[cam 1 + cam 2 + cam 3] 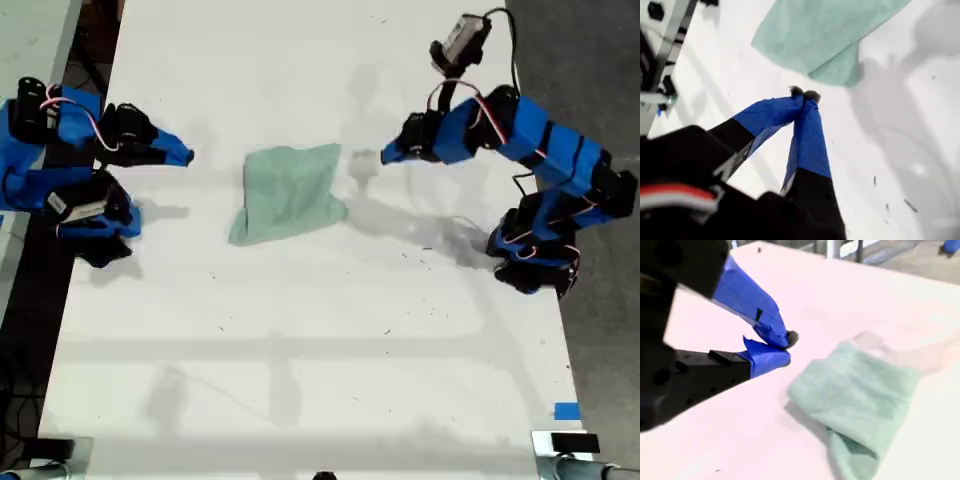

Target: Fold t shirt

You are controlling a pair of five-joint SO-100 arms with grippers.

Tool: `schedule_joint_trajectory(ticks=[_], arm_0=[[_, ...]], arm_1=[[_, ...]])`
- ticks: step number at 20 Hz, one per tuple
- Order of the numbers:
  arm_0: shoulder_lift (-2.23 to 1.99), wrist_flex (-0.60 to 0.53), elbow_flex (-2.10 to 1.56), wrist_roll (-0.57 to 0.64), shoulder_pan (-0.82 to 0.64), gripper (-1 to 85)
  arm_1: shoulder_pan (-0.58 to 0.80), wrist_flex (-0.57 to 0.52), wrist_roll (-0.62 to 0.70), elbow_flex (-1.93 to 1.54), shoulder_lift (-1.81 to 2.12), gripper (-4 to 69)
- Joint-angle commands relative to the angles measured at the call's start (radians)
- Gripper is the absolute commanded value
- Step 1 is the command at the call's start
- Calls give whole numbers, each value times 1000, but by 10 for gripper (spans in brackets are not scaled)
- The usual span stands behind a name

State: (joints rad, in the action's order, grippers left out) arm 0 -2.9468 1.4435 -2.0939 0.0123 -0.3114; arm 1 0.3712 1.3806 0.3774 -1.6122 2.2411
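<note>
The pale mint-green t shirt (290,190) lies bunched and partly folded on the white table (320,330), between the two arms. One end is rolled over toward the exterior view's lower left. My first gripper (385,155) (805,94) is on the arm at the exterior view's right. It is shut and empty, a short way off the t shirt (825,30). My second gripper (187,156) (786,347), on the arm at the exterior view's left, is shut on nothing. It hovers a short gap away from the t shirt (860,395).
A strip of blue tape (567,410) marks the table near the exterior view's lower right corner. Both arm bases stand near the table's side edges. Dark floor lies beyond the edge on the exterior view's right.
</note>
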Motion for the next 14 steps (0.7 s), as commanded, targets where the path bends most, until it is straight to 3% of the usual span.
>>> schedule_joint_trajectory(ticks=[1,3,5,6,8,9,11,14], arm_0=[[-307,-301,-440,-15,195,-2],[-391,-488,-699,51,206,-2],[-405,-611,-850,147,195,-2],[-434,-611,-910,166,170,-2],[-653,-511,-1022,150,112,33],[-650,-479,-997,138,112,-1],[-657,-500,-1040,132,115,-1],[-658,-483,-1080,77,147,-1]], arm_1=[[-245,-250,-135,-565,414,-17],[-328,-440,-193,-897,581,-17],[-327,-500,-209,-1117,710,-17],[-308,-505,-209,-1223,821,-17],[-276,-410,-221,-1439,1200,-17],[-275,-350,-239,-1489,1272,-17],[-258,-348,-222,-1502,1258,-17],[-210,-204,-318,-1499,1261,-4]])
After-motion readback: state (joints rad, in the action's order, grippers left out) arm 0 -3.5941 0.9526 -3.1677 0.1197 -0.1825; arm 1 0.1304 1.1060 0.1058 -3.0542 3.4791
